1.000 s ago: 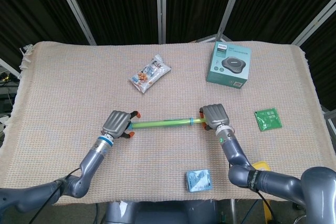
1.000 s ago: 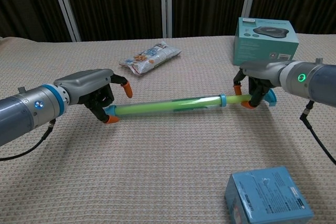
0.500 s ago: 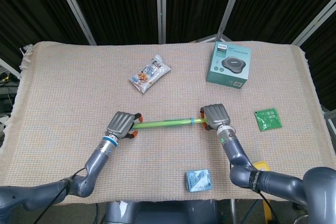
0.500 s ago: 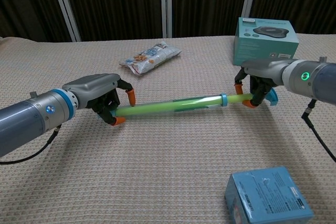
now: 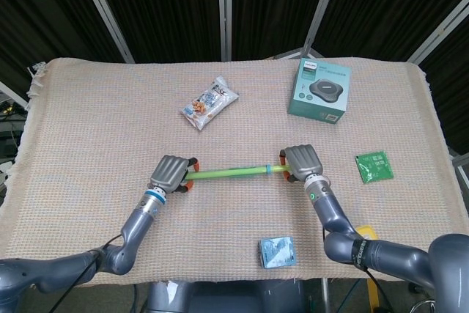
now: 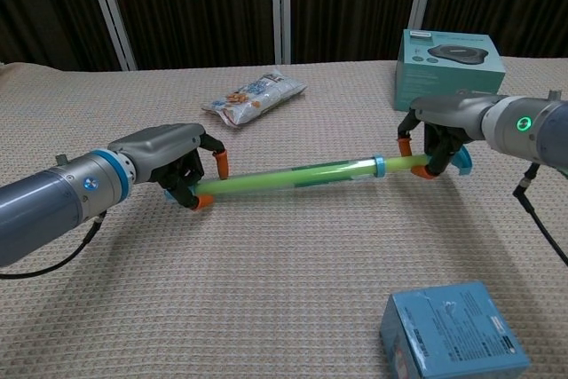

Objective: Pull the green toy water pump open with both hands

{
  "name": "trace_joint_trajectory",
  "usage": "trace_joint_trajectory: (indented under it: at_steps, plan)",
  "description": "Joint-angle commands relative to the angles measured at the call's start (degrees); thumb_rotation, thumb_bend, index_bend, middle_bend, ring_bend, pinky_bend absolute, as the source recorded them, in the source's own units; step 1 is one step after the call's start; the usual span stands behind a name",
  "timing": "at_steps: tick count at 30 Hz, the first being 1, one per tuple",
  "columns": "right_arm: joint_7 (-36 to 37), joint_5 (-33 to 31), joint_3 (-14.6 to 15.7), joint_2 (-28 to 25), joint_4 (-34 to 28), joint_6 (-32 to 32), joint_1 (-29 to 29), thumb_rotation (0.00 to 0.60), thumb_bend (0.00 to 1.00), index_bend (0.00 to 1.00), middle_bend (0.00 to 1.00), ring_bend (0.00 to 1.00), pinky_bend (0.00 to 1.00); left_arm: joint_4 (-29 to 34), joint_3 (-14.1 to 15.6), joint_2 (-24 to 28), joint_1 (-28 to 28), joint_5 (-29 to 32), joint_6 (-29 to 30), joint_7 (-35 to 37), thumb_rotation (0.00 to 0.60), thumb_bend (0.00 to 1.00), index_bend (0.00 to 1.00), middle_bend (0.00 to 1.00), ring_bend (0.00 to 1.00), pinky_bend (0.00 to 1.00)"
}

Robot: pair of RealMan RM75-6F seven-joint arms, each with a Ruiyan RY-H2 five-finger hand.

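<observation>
The green toy water pump [image 5: 231, 172] [image 6: 293, 177] is a long thin green tube with a blue collar near its right end, held just above the mat at mid-table. My left hand [image 5: 170, 174] [image 6: 173, 163] grips its left end with orange-tipped fingers curled around the tube. My right hand [image 5: 301, 161] [image 6: 439, 130] grips the right end, where a blue handle piece shows behind the fingers. The tube slopes slightly upward toward the right in the chest view.
A snack bag [image 5: 209, 102] [image 6: 253, 96] lies behind the pump at centre left. A teal boxed device [image 5: 319, 91] [image 6: 448, 69] stands at the back right. A green packet [image 5: 374, 166] lies at the right, and a small blue box [image 5: 278, 252] [image 6: 454, 332] near the front edge.
My left hand has closed its grip on the tube's left end, staying nearly in place. The right hand stays almost in place, lifting slightly.
</observation>
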State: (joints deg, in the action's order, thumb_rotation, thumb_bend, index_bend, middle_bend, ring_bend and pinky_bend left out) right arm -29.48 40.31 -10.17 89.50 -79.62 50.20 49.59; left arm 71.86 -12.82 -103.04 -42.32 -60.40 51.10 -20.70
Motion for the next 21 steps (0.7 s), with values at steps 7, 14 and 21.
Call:
trace_joint_trajectory:
  at_steps: [7,14,21]
  plan:
    - [1.7,2.1,-0.1,-3.2,-1.5,1.2,-1.3,0.6,0.49,0.69,1.0,1.0,1.0,1.6,0.4,3.0,1.1,1.0,0.9,0.1,0.6,0.44,0.69,0.89,0.84,1.0]
    - [3.4,3.8,0.1,-7.6,-4.5,2.9,-3.4,0.6,0.49,0.69,1.0,1.0,1.0,3.3,1.5,7.4,3.0,2.3,1.3,0.7,0.6,0.44,0.7,0.89,0.84,1.0]
    - [4.4,5.6,0.9,-11.7,-8.1,5.1,-5.8,0.6,0.49,0.69,1.0,1.0,1.0,4.5,3.2,12.7,5.9,2.0,2.5,3.0,0.6,0.44,0.7,0.89,0.84,1.0]
